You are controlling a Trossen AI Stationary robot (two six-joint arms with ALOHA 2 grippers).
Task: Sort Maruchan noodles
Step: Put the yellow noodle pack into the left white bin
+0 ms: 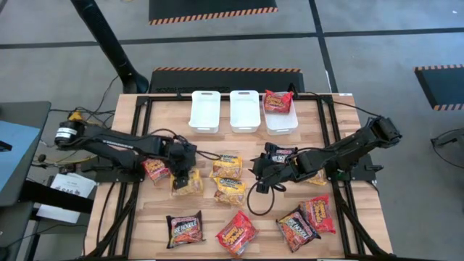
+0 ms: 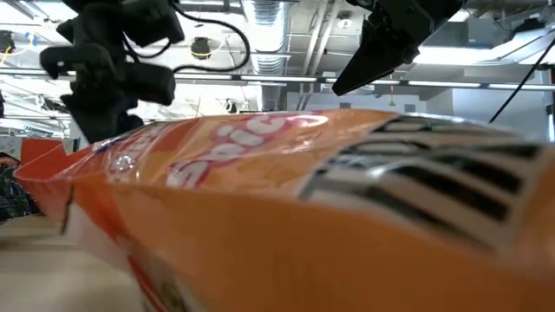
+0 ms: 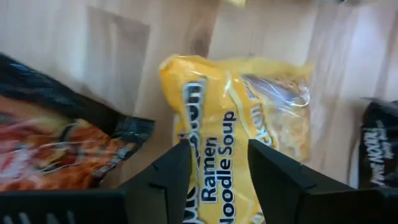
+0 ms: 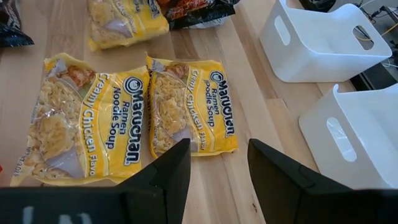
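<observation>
Three yellow Maruchan packets lie flat mid-table [image 1: 187,184] [image 1: 227,166] [image 1: 230,191]. My left gripper [image 1: 181,172] is open just over the leftmost one [image 3: 230,130], one finger over each side of its label; I see no touch. My right gripper [image 1: 262,174] is open and holds nothing. It hangs right of the other two yellow packets [image 4: 81,130] [image 4: 189,106]. A red packet [image 1: 278,101] lies in the right-hand white bin [image 1: 293,125].
Two more white bins [image 1: 204,111] [image 1: 244,110] stand at the far edge. Dark packets [image 1: 184,229] [image 1: 279,154] and red ones [image 1: 237,233] [image 1: 296,228] [image 1: 319,212] [image 1: 154,170] lie about. One orange-red packet [image 2: 286,217] fills the low view.
</observation>
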